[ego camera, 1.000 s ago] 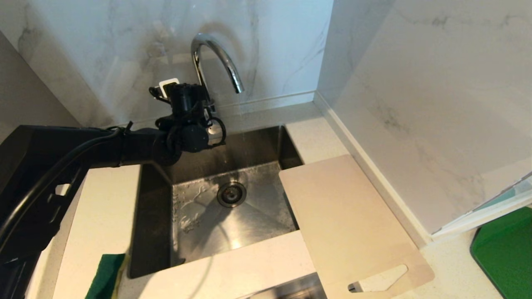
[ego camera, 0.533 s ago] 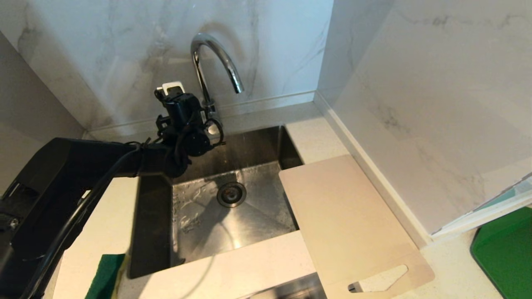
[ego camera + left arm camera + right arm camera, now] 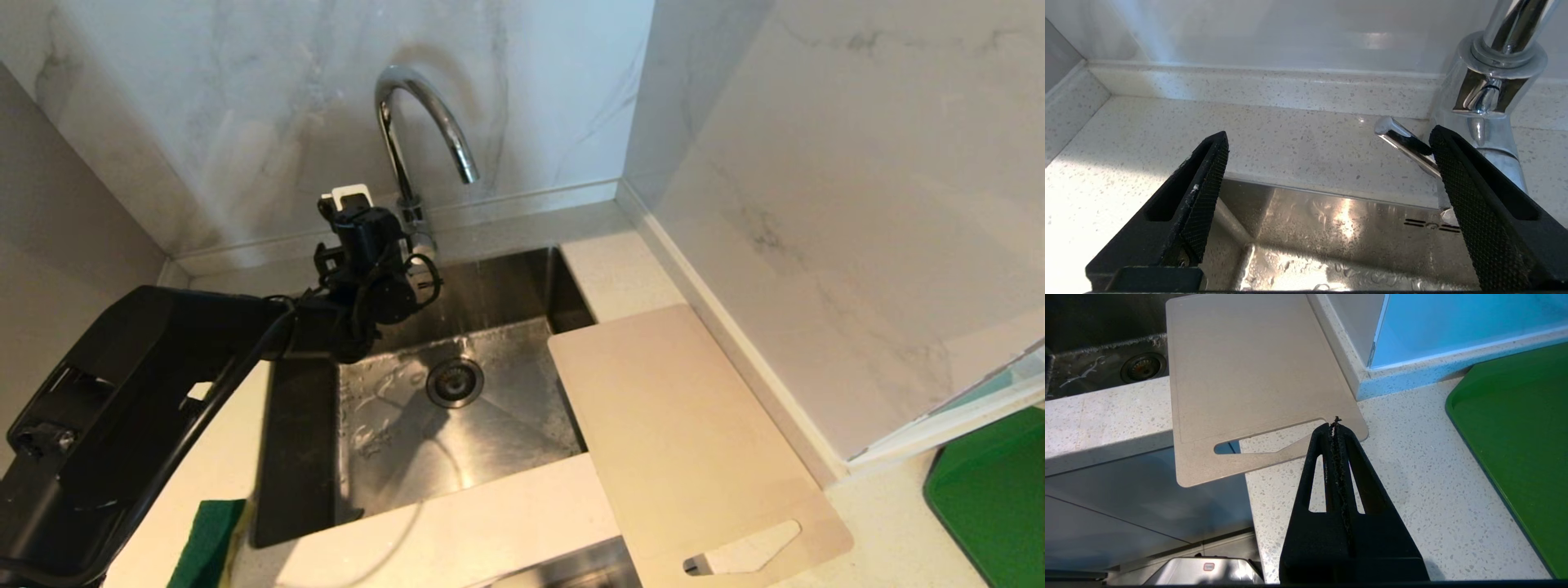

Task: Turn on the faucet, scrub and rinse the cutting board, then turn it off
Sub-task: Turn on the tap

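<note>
Now we see: left gripper (image 3: 1327,143) wide open beside the faucet (image 3: 408,122) lever (image 3: 1404,143) | right gripper (image 3: 1336,424) shut tight above counter | cutting board (image 3: 678,425) lies half over sink (image 3: 302,441).

Speckled counter (image 3: 482,523): cutting board (image 3: 678,425), green mat (image 3: 992,490), sponge (image 3: 208,543).

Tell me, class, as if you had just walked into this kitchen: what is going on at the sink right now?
A robot is working at a steel sink. Its left gripper is open beside the base of the chrome faucet, one finger right by the thin side lever. Water drops lie in the basin. The pale cutting board rests across the sink's right edge and the counter, untouched. The right gripper is shut and empty above the counter near the board's handle slot. A green sponge lies at the sink's left front.
</note>
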You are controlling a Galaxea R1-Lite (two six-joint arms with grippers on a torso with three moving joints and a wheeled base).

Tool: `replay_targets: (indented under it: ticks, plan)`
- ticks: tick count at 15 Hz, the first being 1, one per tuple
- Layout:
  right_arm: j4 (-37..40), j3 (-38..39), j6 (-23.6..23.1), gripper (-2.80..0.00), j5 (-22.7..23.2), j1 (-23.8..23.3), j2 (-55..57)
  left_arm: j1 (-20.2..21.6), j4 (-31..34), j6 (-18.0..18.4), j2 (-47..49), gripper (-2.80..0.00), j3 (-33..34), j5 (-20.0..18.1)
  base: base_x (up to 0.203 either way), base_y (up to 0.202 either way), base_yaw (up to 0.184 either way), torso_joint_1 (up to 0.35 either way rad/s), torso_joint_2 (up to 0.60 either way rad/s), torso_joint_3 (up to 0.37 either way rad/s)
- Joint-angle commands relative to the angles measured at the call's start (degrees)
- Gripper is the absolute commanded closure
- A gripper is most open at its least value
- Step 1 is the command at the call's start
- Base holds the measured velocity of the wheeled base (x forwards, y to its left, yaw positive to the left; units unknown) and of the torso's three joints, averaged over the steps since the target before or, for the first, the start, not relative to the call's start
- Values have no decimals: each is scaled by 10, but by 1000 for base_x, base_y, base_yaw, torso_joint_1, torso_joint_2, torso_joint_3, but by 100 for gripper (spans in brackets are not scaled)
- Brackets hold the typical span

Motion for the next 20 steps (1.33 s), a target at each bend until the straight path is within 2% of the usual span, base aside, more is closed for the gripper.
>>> replay_targets:
  ticks: [1, 8, 20]
  plan:
    - [-1, 0, 0, 0, 0, 0, 0, 15, 4, 1, 14, -280, 1, 10, 0, 0, 0, 0, 0, 0]
    - [-1, 0, 0, 0, 0, 0, 0, 26, 59, 0, 10, -280, 2, 75, 0, 0, 0, 0, 0, 0]
    - [-1, 0, 0, 0, 0, 0, 0, 16, 88, -6, 16, -280, 42, 79, 0, 0, 0, 0, 0, 0]
